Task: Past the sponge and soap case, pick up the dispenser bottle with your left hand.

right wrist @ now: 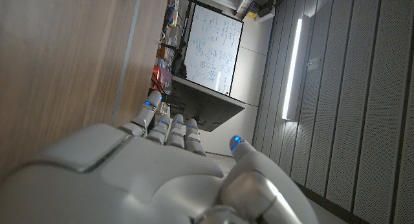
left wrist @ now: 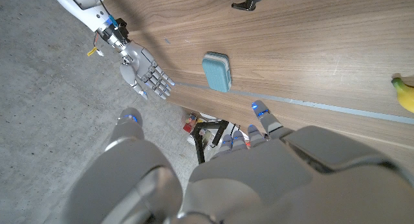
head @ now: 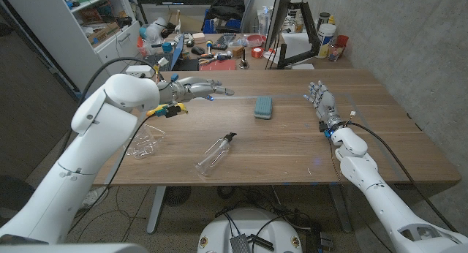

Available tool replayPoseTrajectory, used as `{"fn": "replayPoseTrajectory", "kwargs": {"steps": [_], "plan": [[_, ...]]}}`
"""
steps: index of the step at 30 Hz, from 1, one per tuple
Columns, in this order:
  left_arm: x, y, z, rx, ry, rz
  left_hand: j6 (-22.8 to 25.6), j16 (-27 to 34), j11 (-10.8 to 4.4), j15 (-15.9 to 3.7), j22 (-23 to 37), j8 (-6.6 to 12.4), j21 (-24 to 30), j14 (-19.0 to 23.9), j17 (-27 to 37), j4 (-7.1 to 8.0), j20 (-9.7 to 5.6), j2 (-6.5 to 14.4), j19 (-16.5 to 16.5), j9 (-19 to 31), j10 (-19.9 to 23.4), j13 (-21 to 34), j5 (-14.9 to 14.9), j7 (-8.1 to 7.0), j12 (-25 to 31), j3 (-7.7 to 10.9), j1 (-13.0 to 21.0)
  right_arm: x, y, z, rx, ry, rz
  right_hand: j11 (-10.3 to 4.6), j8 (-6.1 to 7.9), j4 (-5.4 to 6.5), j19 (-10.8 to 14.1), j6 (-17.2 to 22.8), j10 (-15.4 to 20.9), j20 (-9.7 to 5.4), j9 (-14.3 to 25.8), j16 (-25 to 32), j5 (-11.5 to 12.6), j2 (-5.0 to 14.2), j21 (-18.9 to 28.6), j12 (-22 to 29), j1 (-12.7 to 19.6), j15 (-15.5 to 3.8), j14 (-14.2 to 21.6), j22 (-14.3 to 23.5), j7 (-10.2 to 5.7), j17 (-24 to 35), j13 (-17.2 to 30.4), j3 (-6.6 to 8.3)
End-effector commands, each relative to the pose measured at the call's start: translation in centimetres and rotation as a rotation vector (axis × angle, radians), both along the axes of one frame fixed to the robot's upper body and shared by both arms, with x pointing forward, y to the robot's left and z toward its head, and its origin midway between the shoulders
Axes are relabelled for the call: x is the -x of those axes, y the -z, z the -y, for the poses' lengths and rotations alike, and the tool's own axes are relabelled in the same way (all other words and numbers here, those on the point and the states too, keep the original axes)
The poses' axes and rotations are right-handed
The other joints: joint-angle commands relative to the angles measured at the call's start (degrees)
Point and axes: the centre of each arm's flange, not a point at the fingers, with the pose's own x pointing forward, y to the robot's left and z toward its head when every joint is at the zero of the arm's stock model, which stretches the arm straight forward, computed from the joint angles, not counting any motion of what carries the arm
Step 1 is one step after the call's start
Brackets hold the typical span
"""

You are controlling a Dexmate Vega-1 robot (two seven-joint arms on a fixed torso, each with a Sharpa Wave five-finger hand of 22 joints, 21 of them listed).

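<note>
Dispenser bottle (head: 216, 155) lies on its side near the table's front edge, roughly mid-table, black pump head (head: 230, 137) pointing away from the robot and toward the sponge. Body is clear plastic and looks empty or nearly so; judged light, thin-walled, somewhat squeezable, smooth and apt to roll or skid if nudged from the side. Best hold, in my view: wrap the fingers across the body just below the pump collar, thumb opposite, so the round wall cannot spin out. The pump neck itself looks too thin and slick for a sure grip.

Clear soap case (head: 144, 147) sits to the robot's left of the bottle, near the front edge, under the left arm; thin and see-through, hard to read in detail.

Blue-green sponge (head: 263, 107) rests farther back, mid-table, apart from the bottle; also seen in the left wrist view (left wrist: 217, 71).

Left hand (head: 196, 87) hangs over the far left part of the table, beyond sponge and case, fingers stretched out and apart, holding nothing. A banana (head: 167, 110) lies just under the forearm. The hand is well past the bottle, so it would need to come back toward the robot.

Right hand (head: 320, 99) stands at the right side, fingers extended and empty; its spread fingers are clear in the left wrist view (left wrist: 147, 74).

Cluttered bench (head: 219, 48) beyond the far edge.
</note>
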Motion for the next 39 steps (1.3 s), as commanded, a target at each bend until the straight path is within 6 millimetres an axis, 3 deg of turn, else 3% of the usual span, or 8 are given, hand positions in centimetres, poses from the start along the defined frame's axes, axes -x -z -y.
{"fn": "replayPoseTrajectory", "kwargs": {"steps": [1, 23, 39], "plan": [[0.4, 0.1, 0.4, -0.054, 0.0, -0.024, -10.08, 0.02, 0.52, 0.44, 0.21, 0.11, -0.17, -2.24, 0.2, -0.26, 0.23, -0.07, 0.18, 0.3, -2.16, 0.1, 0.28, 0.79, 0.17, -0.11, 0.95, -0.3, 0.3, 0.0, 0.006, -0.002, -0.015, -0.1, 0.06, -0.58, 0.08, 0.47, 0.29, -6.51, 0.28, -0.15, 0.23, 4.03, -0.12, 0.06, 0.79, -0.75, 0.51, 0.31, 0.06, -0.14, 0.15, 0.13], [1.5, 0.5, 0.4, -0.1, -0.04, -0.089, -10.59, -0.04, 1.61, 1.32, 0.28, 0.02, -0.75, -2.6, 0.21, -0.49, 0.93, 0.55, 0.54, 0.32, -2.6, 0.15, 0.51, 2.19, 0.13, -0.19, 2.65, -0.4, 0.4, -0.1, 0.007, -0.003, -0.012, -0.12, 0.02, -0.84, 0.27, 0.42, 0.38, -6.5, 0.29, -0.1, 0.15, 4.02, -0.69, 0.06, 1.04, -0.74, 0.5, 0.33, 0.07, -0.02, 0.15, -0.15], [1.0, 1.0, -0.1, -0.142, -0.084, -0.152, -10.02, 0.11, 2.89, 2.29, 0.35, 0.34, -0.97, -2.56, 0.32, -0.2, 1.39, 0.0, 1.53, 0.35, -2.7, 0.2, 0.44, 3.69, 0.26, -1.18, 2.61, -0.2, 0.4, -0.1, 0.006, -0.001, -0.008, -0.09, -0.01, -0.81, 0.42, 0.39, 0.38, -6.46, 0.29, -0.07, 0.12, 4.13, -1.04, 0.03, 1.04, -0.78, 0.51, 0.34, 0.03, 0.03, 0.15, -0.32]]}}
